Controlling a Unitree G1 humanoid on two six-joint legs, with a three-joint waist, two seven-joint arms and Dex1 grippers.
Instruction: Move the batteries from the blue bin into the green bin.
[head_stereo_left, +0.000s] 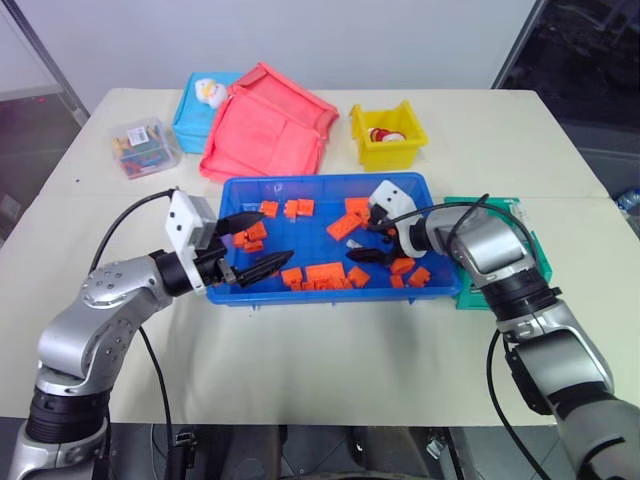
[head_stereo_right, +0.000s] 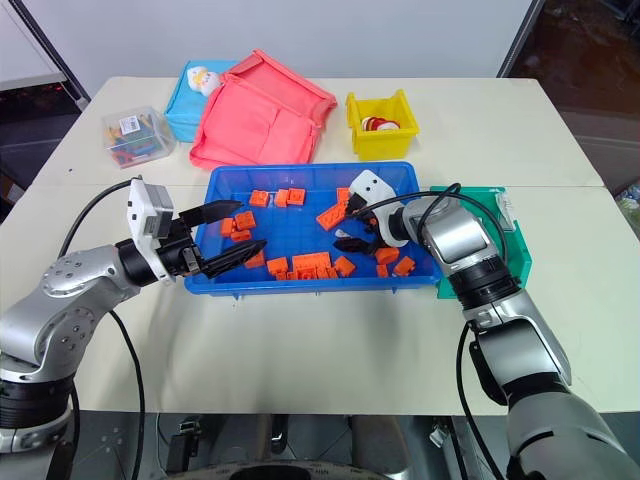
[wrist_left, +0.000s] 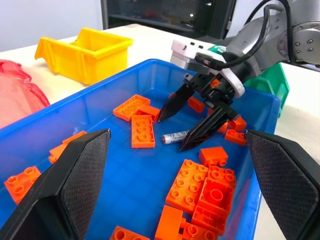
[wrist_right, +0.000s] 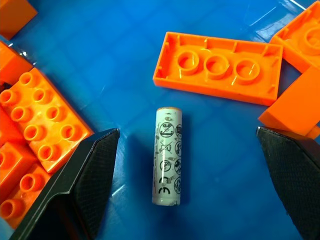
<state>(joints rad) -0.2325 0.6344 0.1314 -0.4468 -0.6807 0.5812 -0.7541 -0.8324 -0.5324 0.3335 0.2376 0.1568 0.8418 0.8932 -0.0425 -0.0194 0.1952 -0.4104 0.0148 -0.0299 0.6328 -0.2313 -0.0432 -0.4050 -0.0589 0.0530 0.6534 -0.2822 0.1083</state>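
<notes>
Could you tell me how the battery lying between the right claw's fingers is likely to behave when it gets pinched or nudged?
The battery is a smooth round cylinder lying on its side on the blue bin floor, so a nudge would probably roll it. It looks rigid and should not bend. Its glossy wrap may slip between the fingers of the open right claw.

Head stereo pair high above, facing down over table (head_stereo_left: 330, 370), wrist cameras close inside blue bin (wrist_left: 125, 170).

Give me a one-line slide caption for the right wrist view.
Right gripper, fingers open, poised over a battery lying on the blue bin floor among orange bricks.
</notes>
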